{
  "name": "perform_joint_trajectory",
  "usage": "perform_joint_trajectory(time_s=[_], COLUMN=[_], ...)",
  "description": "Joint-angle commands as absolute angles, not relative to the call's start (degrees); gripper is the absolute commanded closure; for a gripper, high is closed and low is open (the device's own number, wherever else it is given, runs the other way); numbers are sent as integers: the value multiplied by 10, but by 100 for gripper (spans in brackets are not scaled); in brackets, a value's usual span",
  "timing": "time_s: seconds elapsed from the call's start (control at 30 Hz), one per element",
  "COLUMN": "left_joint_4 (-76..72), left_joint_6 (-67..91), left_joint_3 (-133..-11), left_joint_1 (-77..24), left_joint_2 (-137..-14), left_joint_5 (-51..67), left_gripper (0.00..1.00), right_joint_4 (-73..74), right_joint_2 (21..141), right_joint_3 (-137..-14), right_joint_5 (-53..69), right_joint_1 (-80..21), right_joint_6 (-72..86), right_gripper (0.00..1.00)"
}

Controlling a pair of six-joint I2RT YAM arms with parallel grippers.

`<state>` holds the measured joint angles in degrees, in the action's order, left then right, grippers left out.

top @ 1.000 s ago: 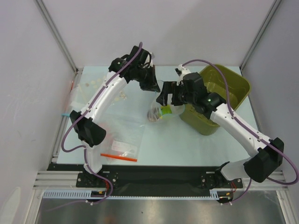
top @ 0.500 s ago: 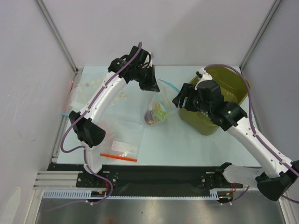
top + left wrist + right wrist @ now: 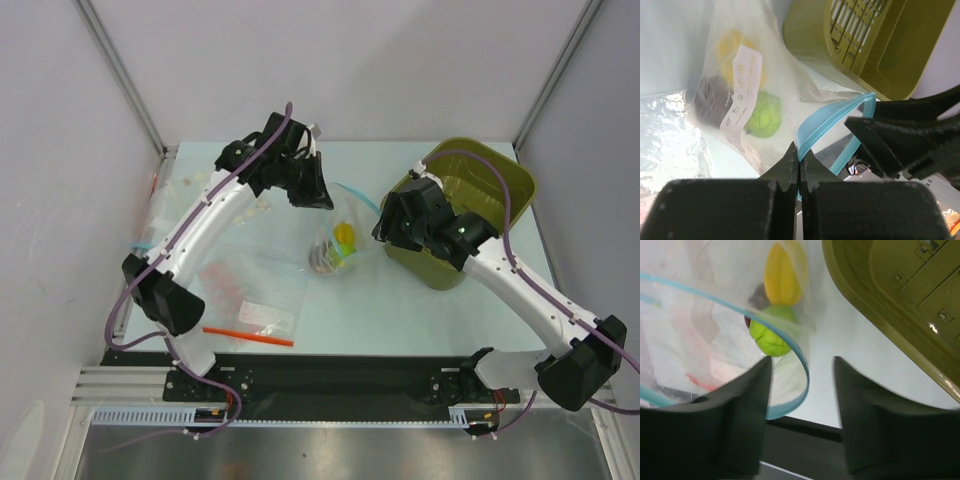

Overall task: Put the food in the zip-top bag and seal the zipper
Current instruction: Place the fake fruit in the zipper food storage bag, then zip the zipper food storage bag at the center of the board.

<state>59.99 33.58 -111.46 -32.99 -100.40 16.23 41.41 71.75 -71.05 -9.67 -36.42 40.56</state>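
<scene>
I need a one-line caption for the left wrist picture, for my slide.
Left claw pinches the light blue zipper of the clear bag holding three toy fruits, beside an olive basket.

Right gripper [image 3: 801, 365] has lowered to the zip-top bag [image 3: 335, 238], jaws narrowing.

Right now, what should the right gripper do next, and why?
Probably close the right gripper on the light blue zip strip of the clear plastic bag: it gapes between its open fingers, the left gripper pinches it, and three toy fruits are inside.
</scene>
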Motion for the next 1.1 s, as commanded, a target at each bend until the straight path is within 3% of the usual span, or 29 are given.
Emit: perform_joint_trajectory(time_s=[0.0,0.17,0.2,0.47,0.5,0.63,0.7,0.8,0.83,0.9,1.07], left_joint_4=[556,546,548,564,562,572,577,560,549,489,368], left_joint_6=[343,356,355,372,375,371,365,357,354,347,319], left_joint_3=[-1092,-1074,-1079,-1099,-1103,-1142,-1146,-1102,-1082,-1006,-852], left_joint_1=[-343,-354,-366,-446,-460,-483,-485,-485,-487,-494,-511], left_joint_2=[-954,-954,-958,-997,-1002,-1018,-1006,-972,-936,-894,-739], left_joint_5=[166,178,178,149,149,133,117,97,93,91,77], left_gripper=[100,100,100,96,92,58,50,31,14,0,0], right_joint_4=[391,417,417,436,439,454,450,419,411,411,412], right_joint_2=[727,725,721,680,674,666,662,654,651,650,656], right_joint_3=[-736,-757,-756,-739,-739,-737,-716,-687,-686,-690,-693], right_joint_5=[-104,-92,-88,-62,-68,-71,-59,-34,-33,-39,-47], right_joint_1=[-367,-367,-367,-367,-367,-359,-349,-338,-338,-338,-332], right_joint_6=[408,396,396,406,403,403,409,424,427,434,446], right_gripper=[49,95,100,100,100,100,100,100,100,100,100])
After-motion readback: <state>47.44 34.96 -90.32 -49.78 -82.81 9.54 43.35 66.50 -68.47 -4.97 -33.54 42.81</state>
